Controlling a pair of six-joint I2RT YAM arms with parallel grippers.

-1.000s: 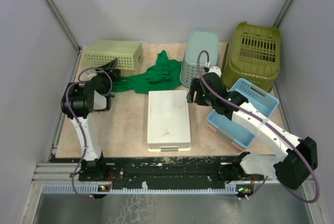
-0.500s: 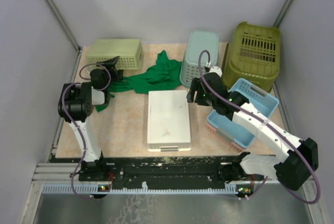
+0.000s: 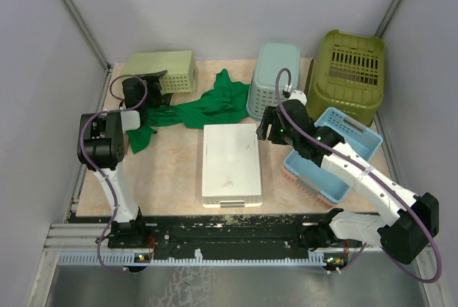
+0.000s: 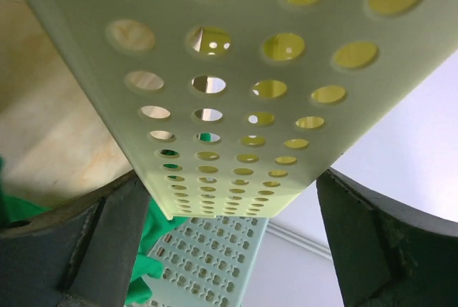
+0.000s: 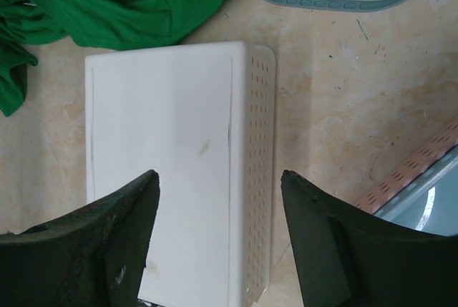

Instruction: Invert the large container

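Risks first. Left claw [image 4: 229, 207] is spread wide w/ a wall of the large light-green container [image 4: 236, 106] between its fingers. That's the right item: if it closes, it grabs the target. Right claw [image 5: 220, 200] is also wide, holding nothing, hovering over the white bin [image 5: 164, 149].

The large container [image 3: 348, 64] sits right at the left claw, far from the right claw, in the back left corner by the walls. The teal mesh basket [image 3: 275, 78] is just ahead of the right claw, & the blue basket [image 3: 333, 153] under that arm, so either could get knocked. Tight corner, so the container prob. hits a wall mid-flip. Its solid face looks up at the cam; can't tell if it's flipped or leaning.

Materials:
- Large container: pale-green hard plastic, thin, round holes. Glossy walls likely slippery; holes may give purchase.
- White bin: matte, boxy, finely perforated sides.
- Green cloth [image 5: 122, 6]: limp, crumpled, left of the right claw.
- Desk [image 5: 343, 106]: marbled beige, smooth.
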